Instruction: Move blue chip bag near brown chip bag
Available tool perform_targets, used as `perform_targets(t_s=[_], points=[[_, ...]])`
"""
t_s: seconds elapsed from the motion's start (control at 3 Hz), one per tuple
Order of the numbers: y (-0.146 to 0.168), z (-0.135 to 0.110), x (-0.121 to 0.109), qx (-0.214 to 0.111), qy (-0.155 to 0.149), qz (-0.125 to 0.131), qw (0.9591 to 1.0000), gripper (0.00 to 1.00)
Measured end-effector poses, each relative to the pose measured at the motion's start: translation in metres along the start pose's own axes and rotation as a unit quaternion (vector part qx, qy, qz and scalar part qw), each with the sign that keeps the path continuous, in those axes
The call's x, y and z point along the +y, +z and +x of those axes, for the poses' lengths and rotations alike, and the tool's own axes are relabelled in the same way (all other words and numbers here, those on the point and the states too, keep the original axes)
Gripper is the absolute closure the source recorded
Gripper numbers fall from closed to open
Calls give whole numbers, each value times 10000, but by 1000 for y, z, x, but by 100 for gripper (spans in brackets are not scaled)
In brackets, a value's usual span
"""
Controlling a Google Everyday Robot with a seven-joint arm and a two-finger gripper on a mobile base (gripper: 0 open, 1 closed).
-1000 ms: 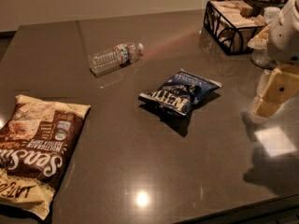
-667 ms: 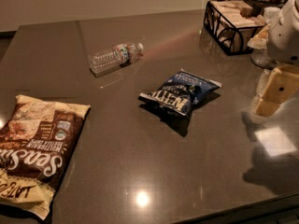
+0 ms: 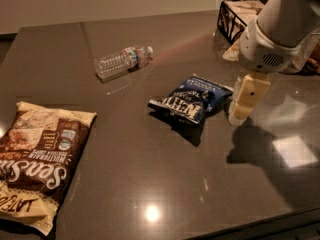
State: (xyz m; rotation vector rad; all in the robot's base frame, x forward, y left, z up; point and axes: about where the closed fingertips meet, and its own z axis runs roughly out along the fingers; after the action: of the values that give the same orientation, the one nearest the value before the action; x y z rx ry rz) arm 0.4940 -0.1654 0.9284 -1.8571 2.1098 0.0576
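Observation:
The blue chip bag (image 3: 192,102) lies crinkled near the middle of the dark table (image 3: 150,174), white lettering up. The brown chip bag (image 3: 37,159) lies flat at the front left, cream-edged with white script. My gripper (image 3: 240,111) hangs from the white arm at the right, just right of the blue bag and close to its right edge, low over the table. Only one cream finger (image 3: 247,96) shows plainly. It holds nothing that I can see.
A clear plastic water bottle (image 3: 121,61) lies on its side behind the blue bag. A black wire basket (image 3: 235,19) with items stands at the back right. The table's front edge runs along the bottom right.
My arm and gripper have moved left toward the blue bag, now almost beside its right edge. The bags and the bottle have not moved.

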Motion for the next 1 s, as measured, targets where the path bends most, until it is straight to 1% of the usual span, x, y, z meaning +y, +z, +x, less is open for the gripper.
perform_targets(t_s=[0.33, 0.67, 1.0], points=[[33, -14, -11, -182, -134, -264, 9994, 0], [60, -34, -11, -364, -301, -474, 9978, 0], [79, -51, -18, -471, -329, -618, 9964, 18]])
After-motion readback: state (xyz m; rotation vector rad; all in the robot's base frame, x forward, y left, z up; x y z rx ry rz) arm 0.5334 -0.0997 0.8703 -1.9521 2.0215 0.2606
